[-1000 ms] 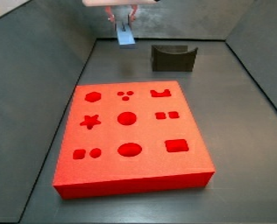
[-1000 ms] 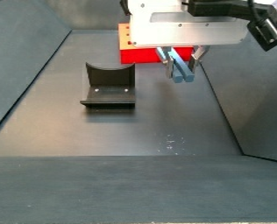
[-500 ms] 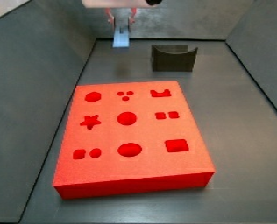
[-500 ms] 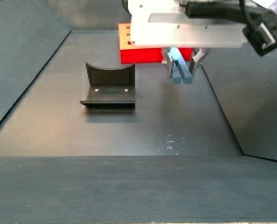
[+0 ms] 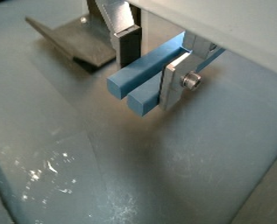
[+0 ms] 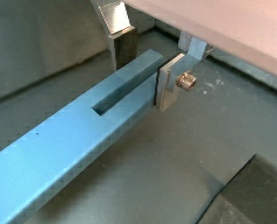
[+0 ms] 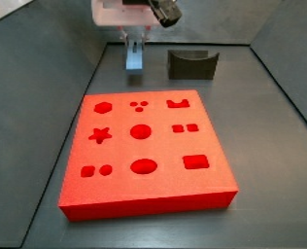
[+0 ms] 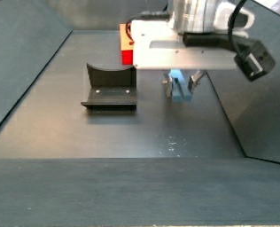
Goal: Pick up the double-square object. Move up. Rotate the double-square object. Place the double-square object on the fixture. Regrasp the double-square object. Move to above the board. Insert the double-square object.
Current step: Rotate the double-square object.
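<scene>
1. Hand [image 5: 152,63] grips the double-square object [image 5: 145,72] between its fingers [image 6: 168,80], above the dark floor.
2. Fixture [image 7: 191,64] stands beside it, apart.
3. Board [image 7: 145,148] lies nearer to the camera in a side view.

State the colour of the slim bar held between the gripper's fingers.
Blue-grey; the slim bar in the gripper shows best in a wrist view.

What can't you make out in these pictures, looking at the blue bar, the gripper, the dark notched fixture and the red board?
- The board: in a side view mostly hidden behind the wrist housing; absent from both wrist views.
- The fixture: cut off by the frame edge in a wrist view.
- The double-square object: its far end runs out of frame in a wrist view; its square profile is too small in both side views.
- The gripper: fingers too small to see clearly in a side view.
</scene>
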Robot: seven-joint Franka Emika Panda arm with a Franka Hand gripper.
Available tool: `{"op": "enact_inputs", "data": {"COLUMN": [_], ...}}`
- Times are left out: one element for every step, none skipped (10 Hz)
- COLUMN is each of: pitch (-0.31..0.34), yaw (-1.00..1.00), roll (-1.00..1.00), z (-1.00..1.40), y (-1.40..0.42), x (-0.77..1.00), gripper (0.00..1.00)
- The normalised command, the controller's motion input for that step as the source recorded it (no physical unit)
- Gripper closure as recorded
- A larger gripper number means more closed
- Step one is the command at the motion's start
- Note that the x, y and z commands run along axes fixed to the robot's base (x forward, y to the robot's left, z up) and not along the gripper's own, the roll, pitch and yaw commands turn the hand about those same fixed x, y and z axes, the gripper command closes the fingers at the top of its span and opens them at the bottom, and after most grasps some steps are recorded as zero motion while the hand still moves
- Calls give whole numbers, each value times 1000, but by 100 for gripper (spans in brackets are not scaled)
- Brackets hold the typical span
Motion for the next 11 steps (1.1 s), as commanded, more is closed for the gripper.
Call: {"op": "enact_inputs", "data": {"pitch": [-42,-47,-50,-60,-69,-76,0,0,6,35,56], "yaw": [14,12,10,5,6,7,0,0,0,-6,-12], "roll": [-110,-123,-129,-140,-152,-161,0,0,0,11,24], "z": [-714,-607,-540,-412,-292,-208,0,1000,1000,1000,1000], "y": [8,9,12,18,20,20,0,0,0,2,3], "x": [48,47,44,41,41,39,0,0,-4,-14,-13], "gripper": [100,100,100,100,100,100,0,0,0,0,0]}}
